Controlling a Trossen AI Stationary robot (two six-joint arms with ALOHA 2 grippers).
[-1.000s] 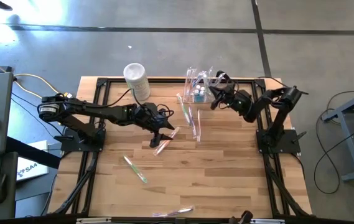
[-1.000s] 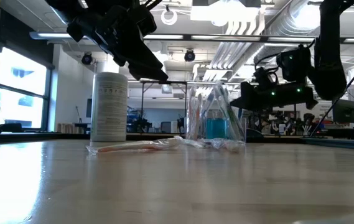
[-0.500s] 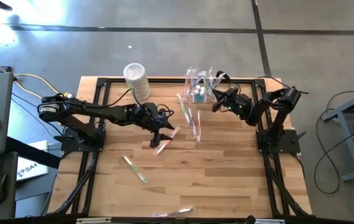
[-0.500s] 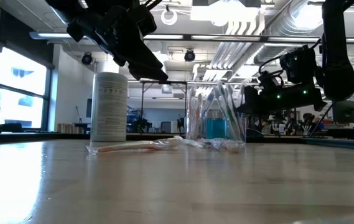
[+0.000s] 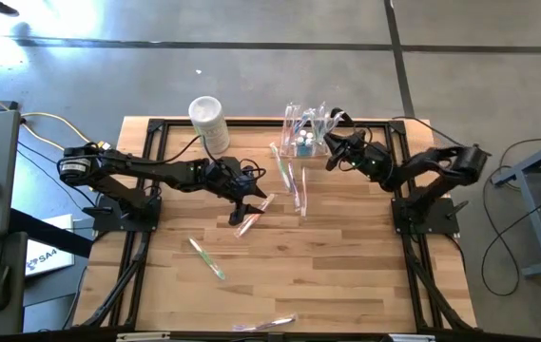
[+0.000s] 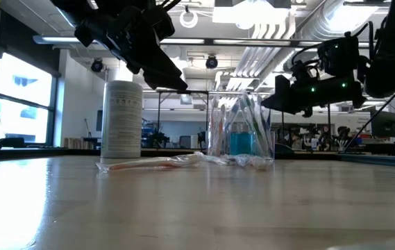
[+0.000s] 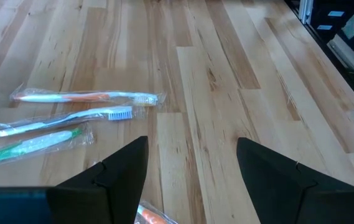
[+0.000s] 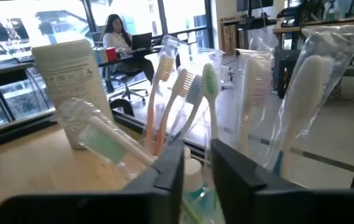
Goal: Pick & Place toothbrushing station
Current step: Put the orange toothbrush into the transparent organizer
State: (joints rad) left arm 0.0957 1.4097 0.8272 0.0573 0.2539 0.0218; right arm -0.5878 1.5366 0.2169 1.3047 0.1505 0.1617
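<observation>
Right gripper [image 5: 331,153]: mine, raised above the table's far edge, just right of the toothbrushing station [image 5: 308,133]. My fingers [image 8: 164,171] stand a narrow slit apart, nothing between them, touching nothing that I can see.

Toothbrushing station: clear holder at the far middle of the table [image 5: 346,247], upright, with several toothbrushes [image 8: 183,99] standing in it, some in clear wrappers, and blue-filled bottles [image 6: 241,142] inside.

Left gripper [image 5: 240,201]: mine, hanging over the table's middle, fingers [image 7: 111,177] well apart, empty. A wrapped toothbrush [image 5: 248,215] lies on the boards just below it.

Loose wrapped toothbrushes [image 5: 292,180]: on the table near the station; another [image 5: 206,257] lies toward the near left.

White cylindrical container [image 5: 208,122]: upright, far left of the station.
</observation>
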